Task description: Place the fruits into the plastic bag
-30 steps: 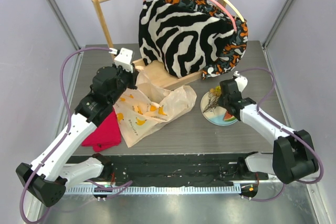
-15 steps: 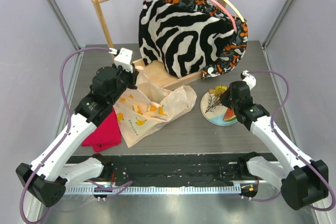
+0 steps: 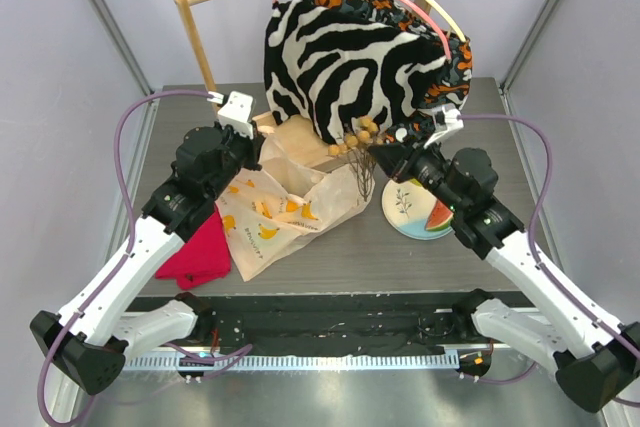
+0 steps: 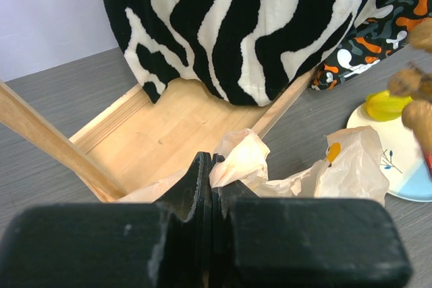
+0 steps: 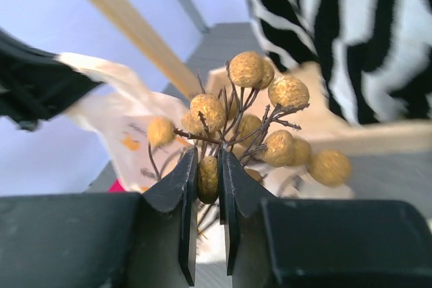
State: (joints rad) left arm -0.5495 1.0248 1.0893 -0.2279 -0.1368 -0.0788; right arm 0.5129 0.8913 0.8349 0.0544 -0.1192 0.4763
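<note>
While the left gripper [image 4: 211,166] is pinched tight on a far fold of the plastic bag [image 3: 275,212], the bag lies crumpled on the table left of centre, just near of the wooden rack base [image 4: 169,129]. The right gripper [image 5: 208,160] is clamped on the stems of a bunch of brownish ball-headed dried flowers [image 3: 355,135], held in the air over the bag's right edge. A zebra-striped garment [image 3: 345,67] hangs behind. A plate [image 3: 420,209] sits right of the bag, and a red cloth [image 3: 198,252] lies left.
</note>
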